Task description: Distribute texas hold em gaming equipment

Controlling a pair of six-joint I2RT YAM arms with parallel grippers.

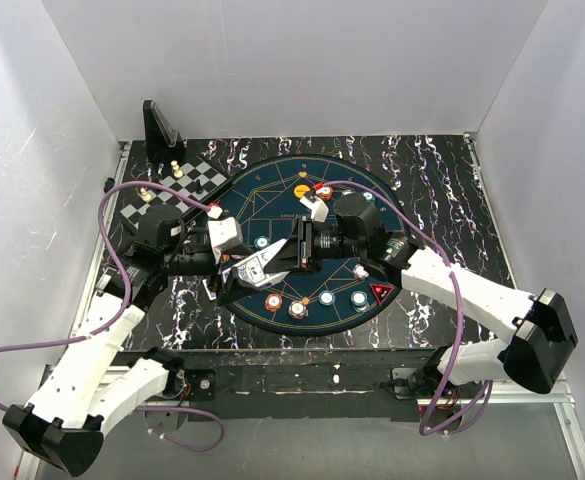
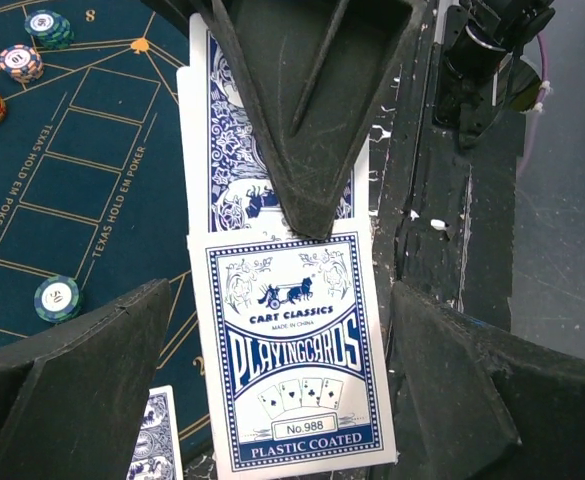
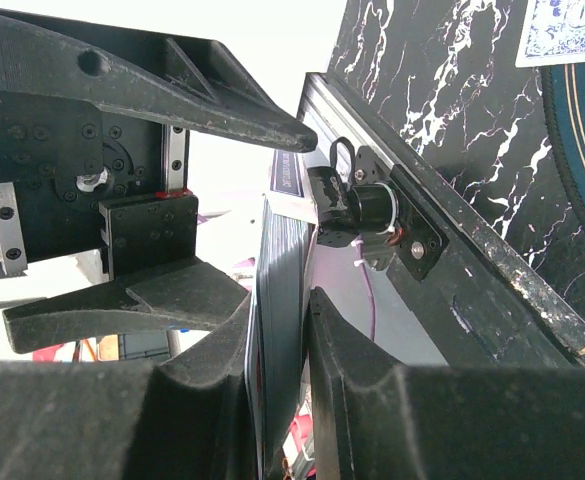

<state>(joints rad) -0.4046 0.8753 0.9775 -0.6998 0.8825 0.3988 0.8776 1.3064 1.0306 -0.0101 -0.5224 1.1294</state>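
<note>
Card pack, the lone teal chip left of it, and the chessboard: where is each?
card pack (image 2: 297, 370), left wrist view, on its printed front.
teal chip (image 2: 57, 298), left wrist view, on its top face.
chessboard (image 1: 204, 182), top external view, on its checkered squares.

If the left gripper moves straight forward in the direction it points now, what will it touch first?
Most likely the flat blue-and-white cardboard playing card box, framed between the open fingers of the left gripper and held by the right gripper. Depth is unclear.

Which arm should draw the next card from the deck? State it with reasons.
Left, probably. The left end effector stands open astride the deck; the right end effector is clamped on it and must hold it.
</note>
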